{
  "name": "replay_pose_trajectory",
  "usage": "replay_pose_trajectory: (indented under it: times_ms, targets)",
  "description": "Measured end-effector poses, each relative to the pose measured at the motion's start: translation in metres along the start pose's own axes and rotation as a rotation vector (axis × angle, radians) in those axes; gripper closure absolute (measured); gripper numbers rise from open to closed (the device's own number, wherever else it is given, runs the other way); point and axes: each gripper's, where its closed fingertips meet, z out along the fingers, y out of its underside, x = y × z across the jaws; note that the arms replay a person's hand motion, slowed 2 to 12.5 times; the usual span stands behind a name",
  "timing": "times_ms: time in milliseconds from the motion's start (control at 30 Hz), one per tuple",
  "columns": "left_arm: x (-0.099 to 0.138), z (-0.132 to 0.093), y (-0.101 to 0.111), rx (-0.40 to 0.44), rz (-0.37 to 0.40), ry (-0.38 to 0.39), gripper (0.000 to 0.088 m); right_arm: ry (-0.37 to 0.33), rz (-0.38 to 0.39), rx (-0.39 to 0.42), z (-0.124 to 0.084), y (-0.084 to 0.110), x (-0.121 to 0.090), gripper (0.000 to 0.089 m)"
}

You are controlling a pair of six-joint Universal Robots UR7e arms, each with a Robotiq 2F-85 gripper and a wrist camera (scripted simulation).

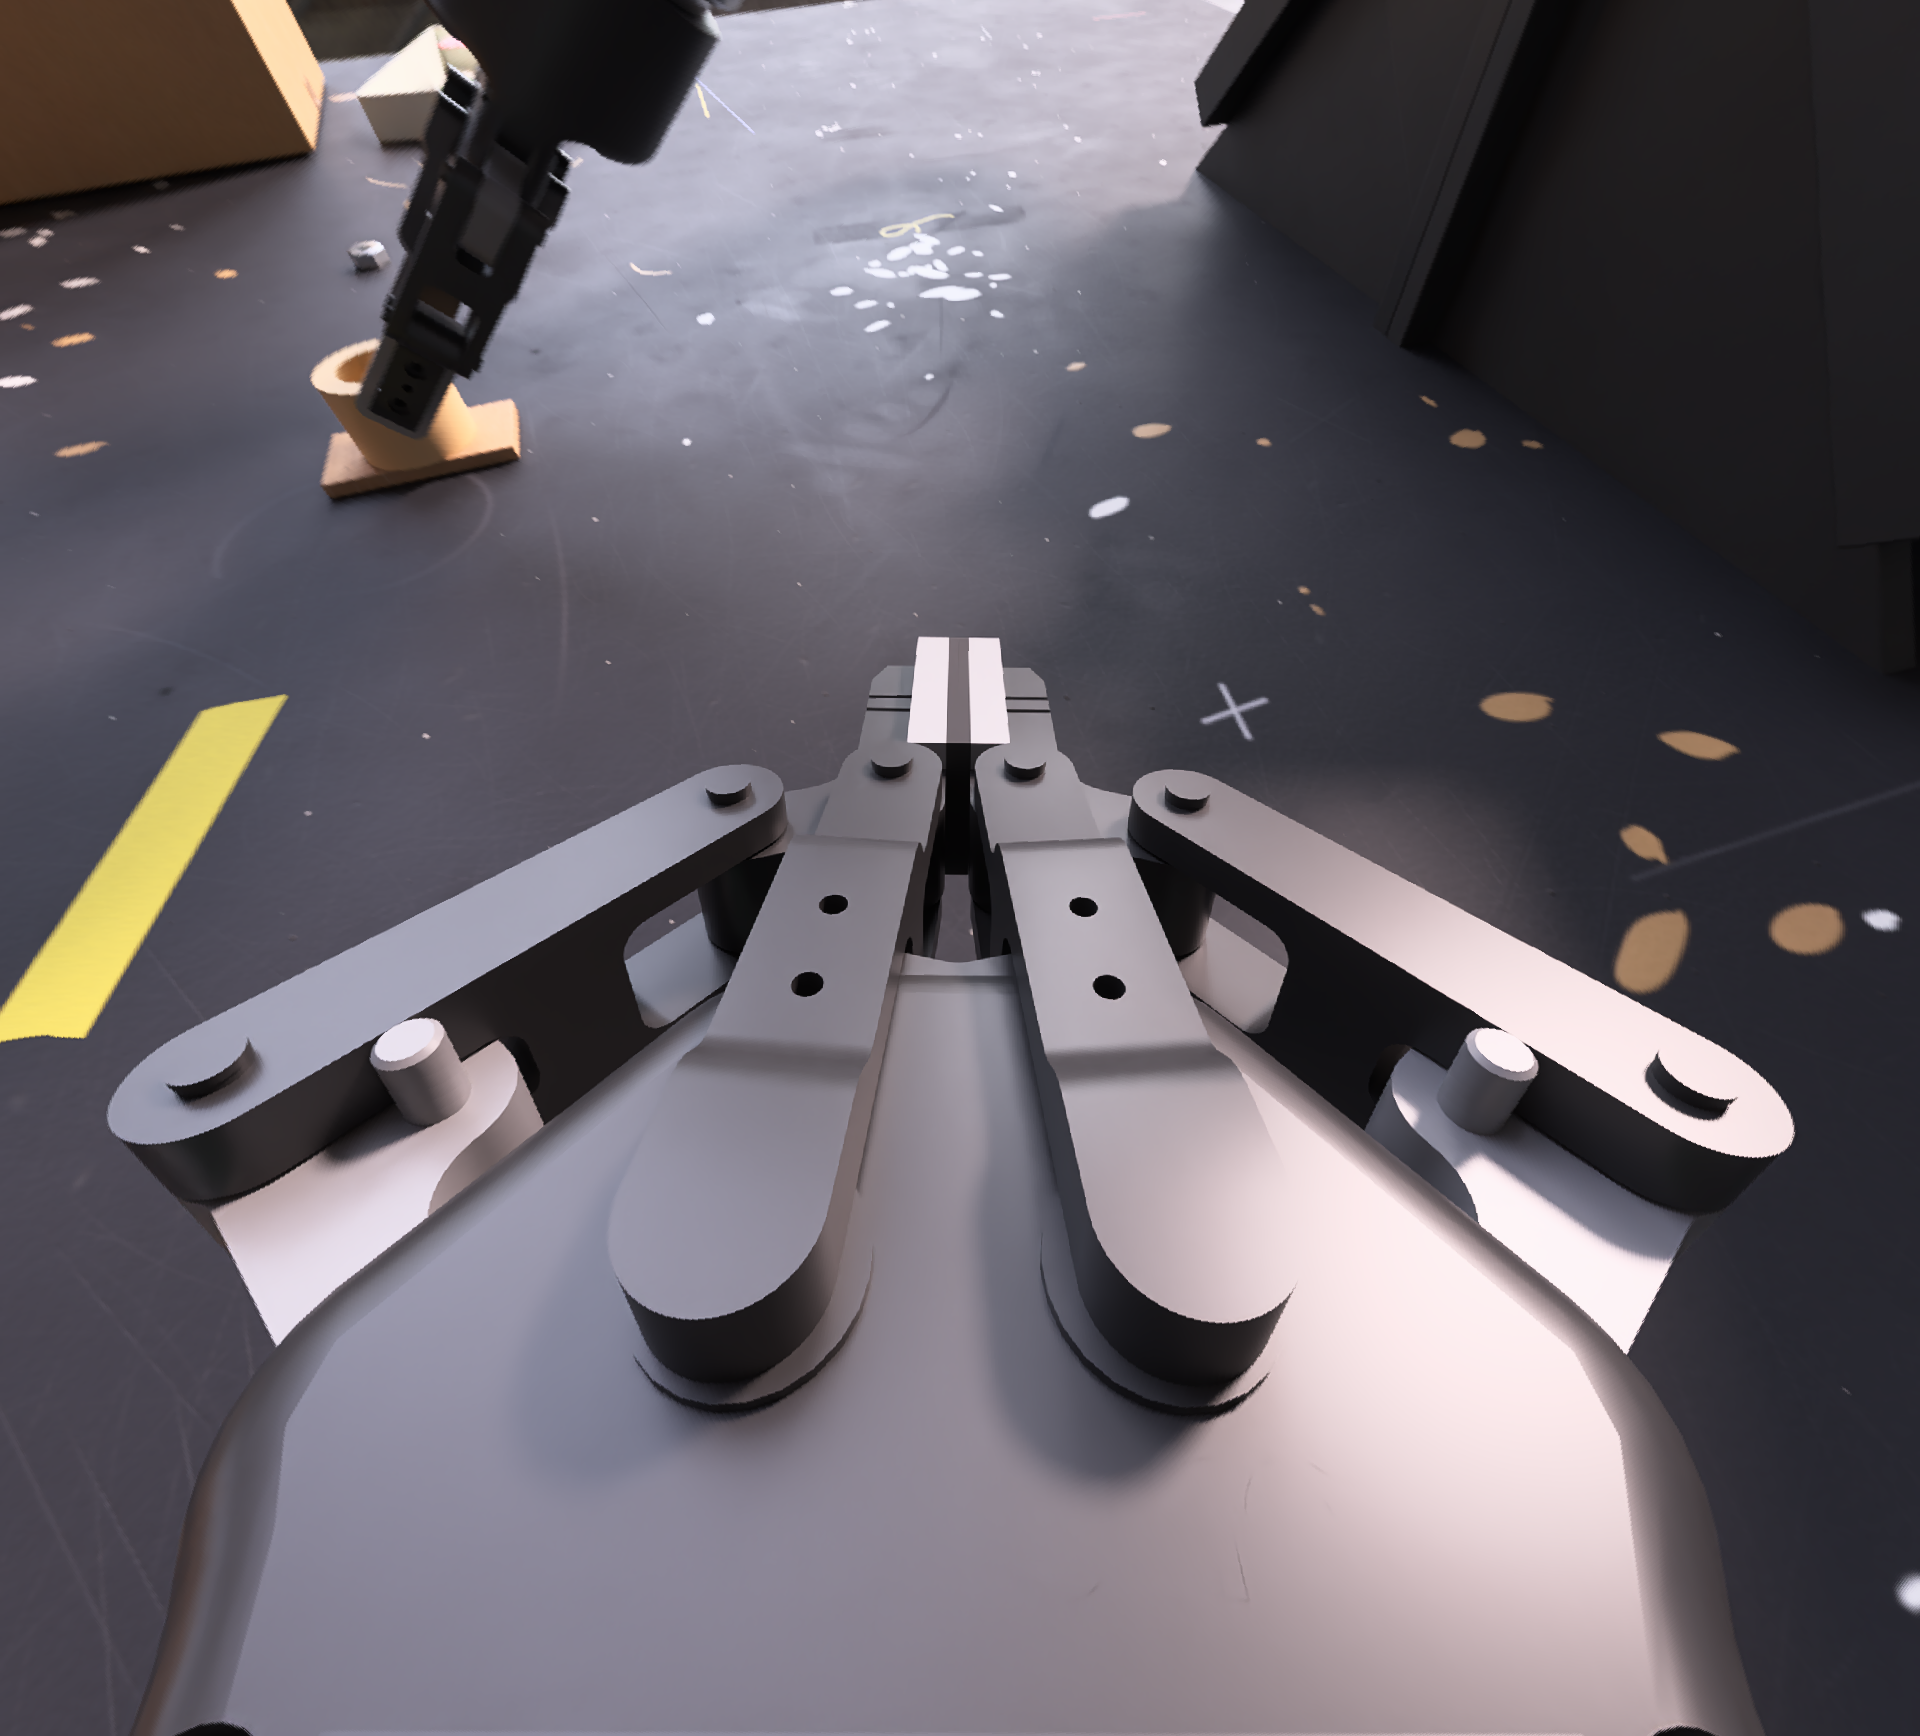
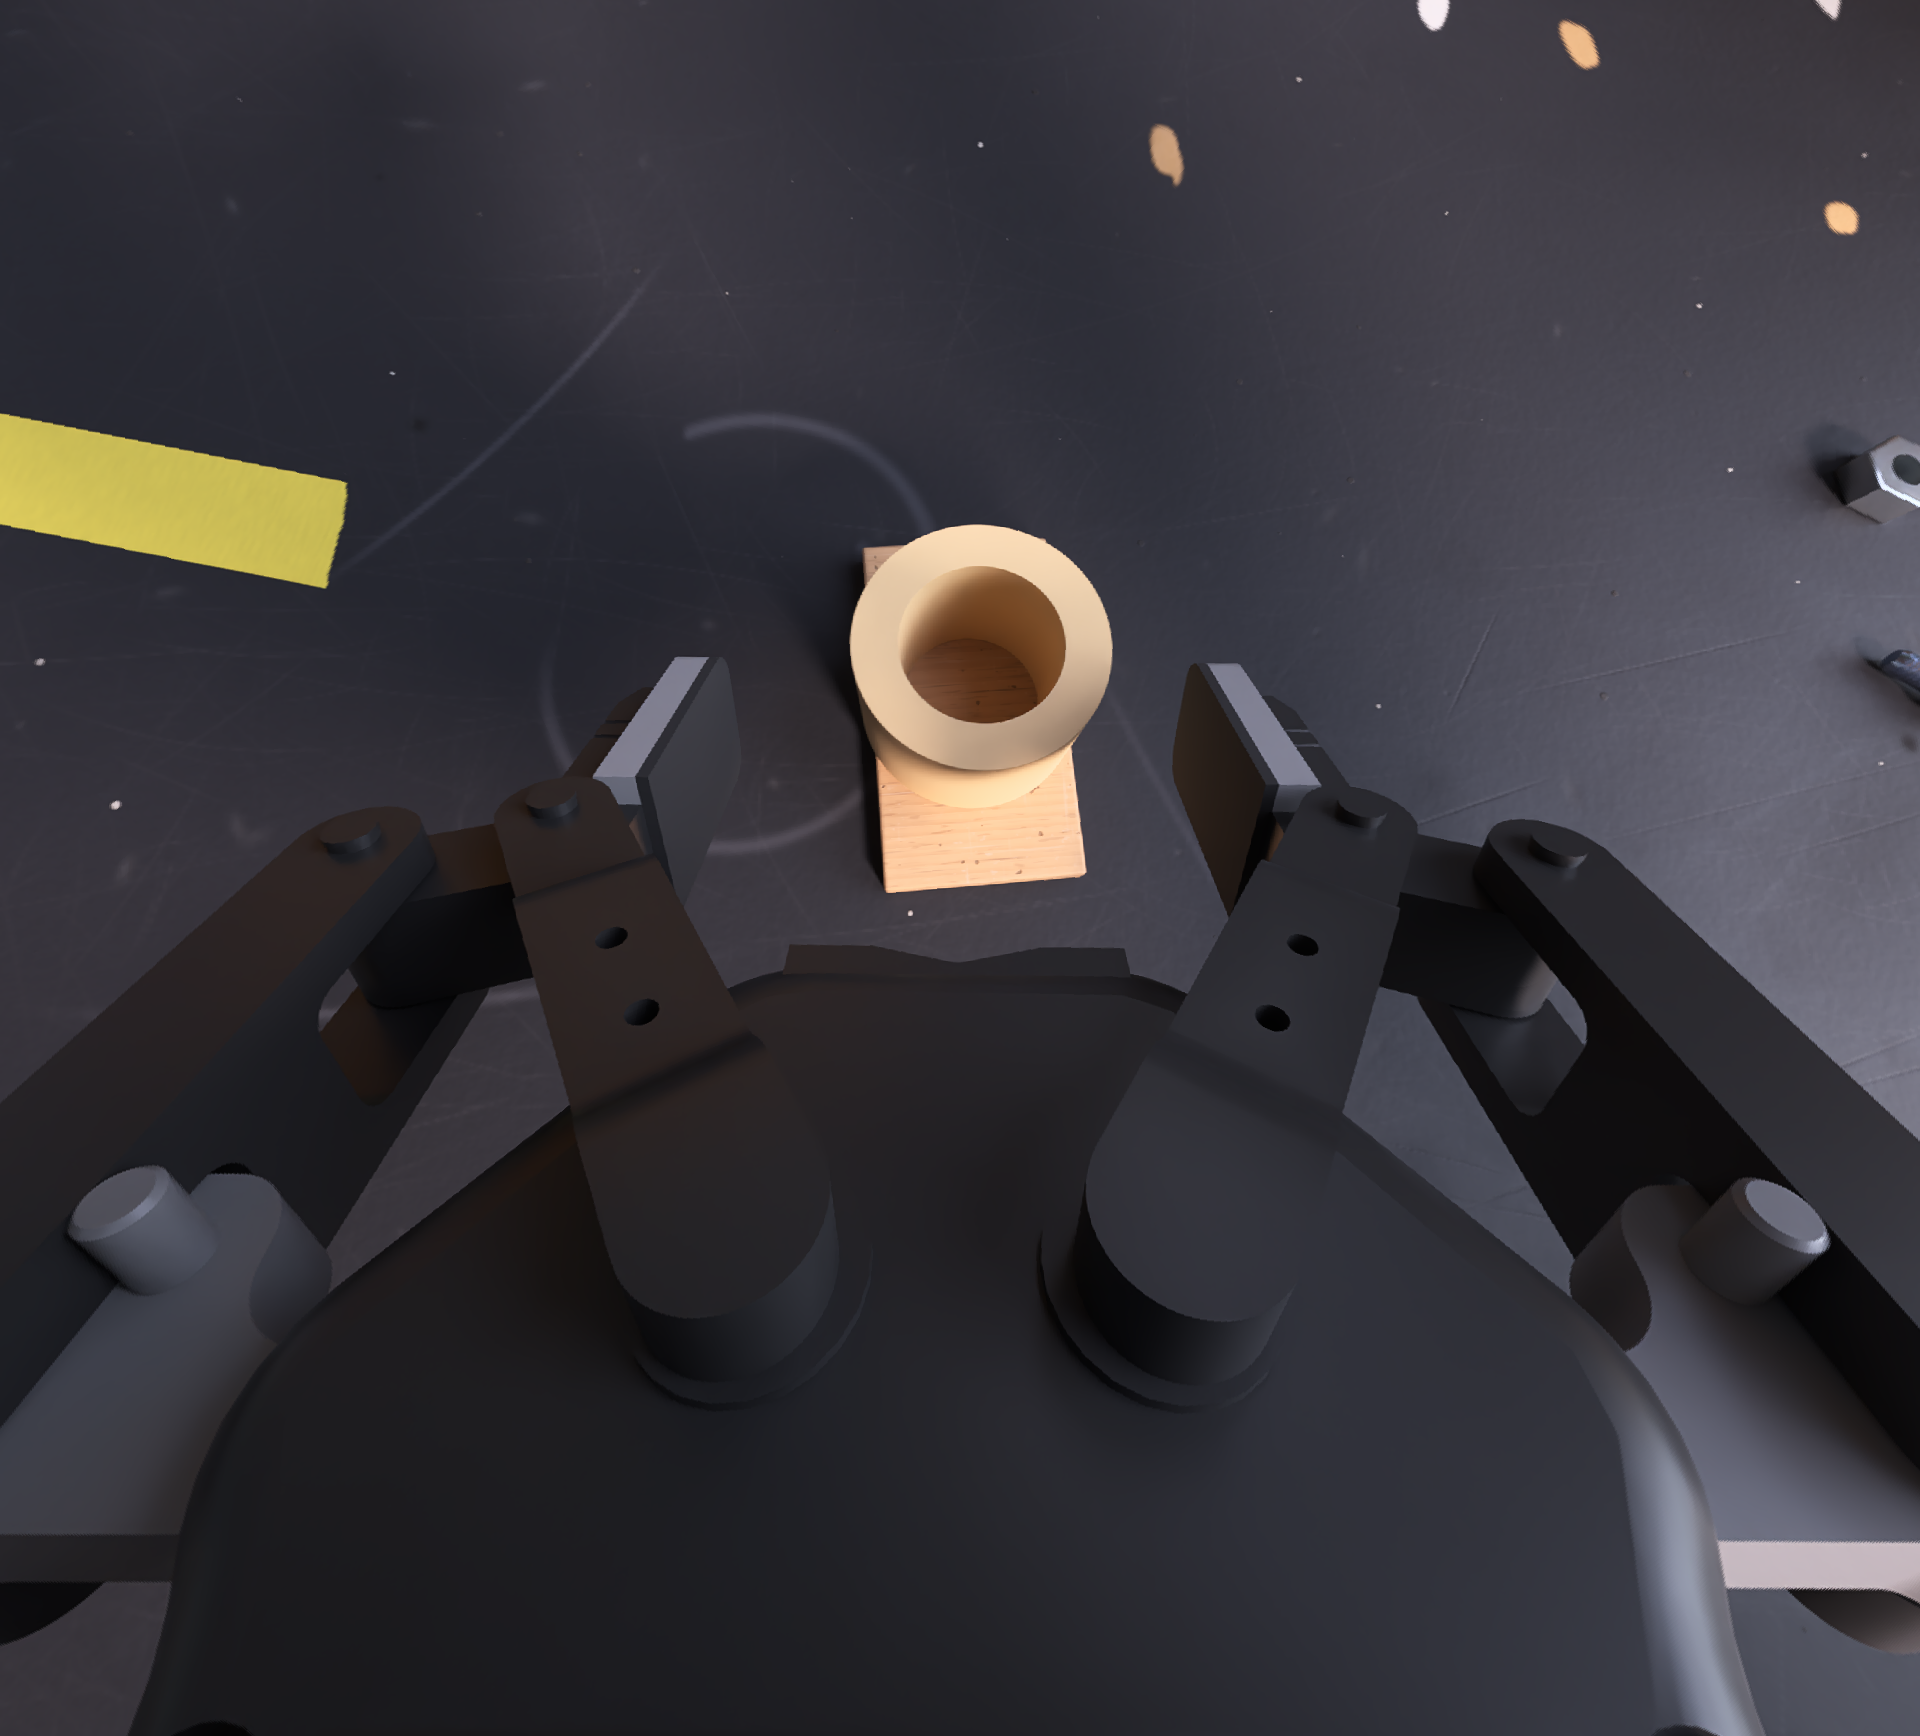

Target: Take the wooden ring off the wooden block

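A pale wooden ring (image 2: 1086,647), tall like a short tube, stands upright on a flat wooden block (image 2: 977,845) on the dark table. My right gripper (image 2: 961,730) is open above it, one finger on each side of the ring, both apart from it. In the left wrist view the ring (image 1: 338,377) and block (image 1: 488,439) sit far left, with the right gripper (image 1: 400,393) down over them and partly hiding the ring. My left gripper (image 1: 956,689) is shut and empty, low over the table's middle.
A yellow tape strip (image 2: 177,502) lies left of the block. A metal nut (image 2: 1881,476) lies at the right. A cardboard box (image 1: 135,24) and a small pale wedge (image 1: 410,91) stand at the far left. A dark structure (image 1: 1558,128) rises at the right.
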Motion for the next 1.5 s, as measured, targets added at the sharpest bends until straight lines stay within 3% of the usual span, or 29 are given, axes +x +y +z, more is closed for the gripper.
replay_pose_trajectory:
  times_ms: [200, 667, 1000, 1267, 1500]
  targets:
    - [0.014, -0.002, 0.013, -0.052, -0.011, 0.036, 0.0877, 0.020, -0.018, -0.030, 0.005, 0.001, 0.006, 0.0142]
    - [0.034, -0.003, 0.030, -0.130, 0.018, 0.088, 0.0704, 0.016, -0.029, -0.087, 0.015, 0.004, 0.014, 0.0219]
    - [0.045, -0.001, 0.038, -0.175, 0.020, 0.145, 0.0660, -0.077, -0.061, -0.093, 0.022, 0.005, 0.002, 0.0444]
    - [0.053, 0.001, 0.049, -0.238, 0.031, 0.182, 0.0666, -0.133, -0.126, -0.062, 0.018, 0.000, -0.002, 0.0444]
    - [0.059, 0.001, 0.054, -0.272, 0.065, 0.203, 0.0728, -0.213, -0.165, 0.012, -0.003, -0.010, -0.013, 0.0444]
